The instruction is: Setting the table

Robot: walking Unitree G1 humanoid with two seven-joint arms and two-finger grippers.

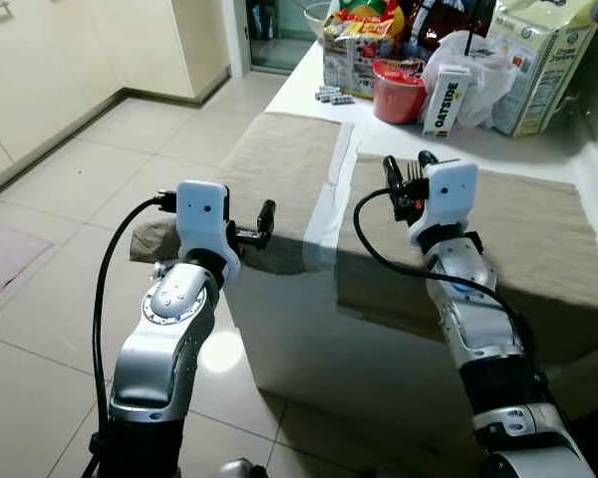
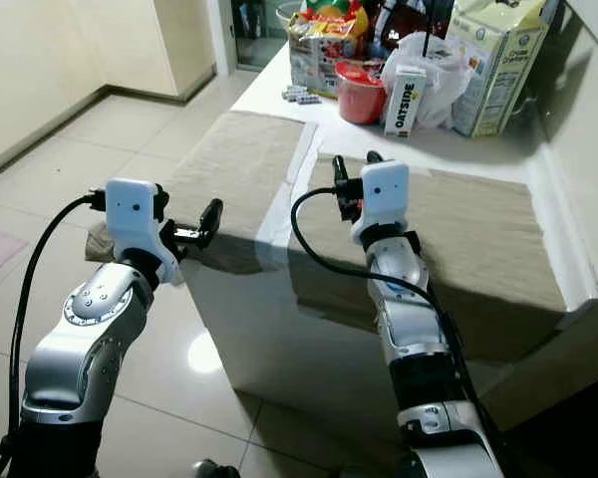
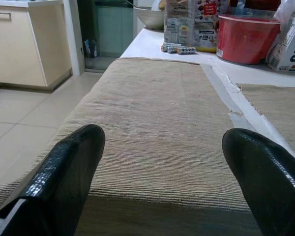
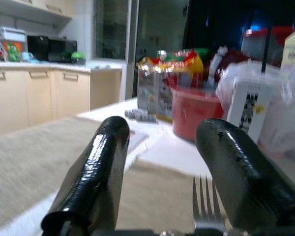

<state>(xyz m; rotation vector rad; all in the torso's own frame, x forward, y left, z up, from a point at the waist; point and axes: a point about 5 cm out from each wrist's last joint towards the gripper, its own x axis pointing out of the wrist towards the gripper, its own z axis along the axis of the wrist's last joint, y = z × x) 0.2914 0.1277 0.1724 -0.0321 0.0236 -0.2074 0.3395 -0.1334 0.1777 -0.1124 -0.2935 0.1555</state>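
Two beige placemats lie side by side on the white table (image 1: pixel 309 329): the left placemat (image 1: pixel 279 164) and the right placemat (image 1: pixel 528 234). My left gripper (image 1: pixel 257 227) hovers open at the front edge of the left placemat (image 3: pixel 157 123), with nothing between its fingers (image 3: pixel 69 172). My right gripper (image 1: pixel 409 164) is over the far left corner of the right placemat, shut on a metal fork (image 4: pixel 204 201). The fork's tines (image 1: pixel 415 171) stick out between the two black fingers and point toward the far end of the table.
The table's far end is crowded: a red bowl (image 1: pixel 399 92), an Oatside carton (image 1: pixel 446 100), a white plastic bag (image 1: pixel 483 65), a large carton (image 1: pixel 540 60), a snack box (image 1: pixel 354 50) and several batteries (image 1: pixel 334 96). Cream cabinets (image 1: pixel 40 70) and tiled floor (image 1: pixel 70 189) lie to my left.
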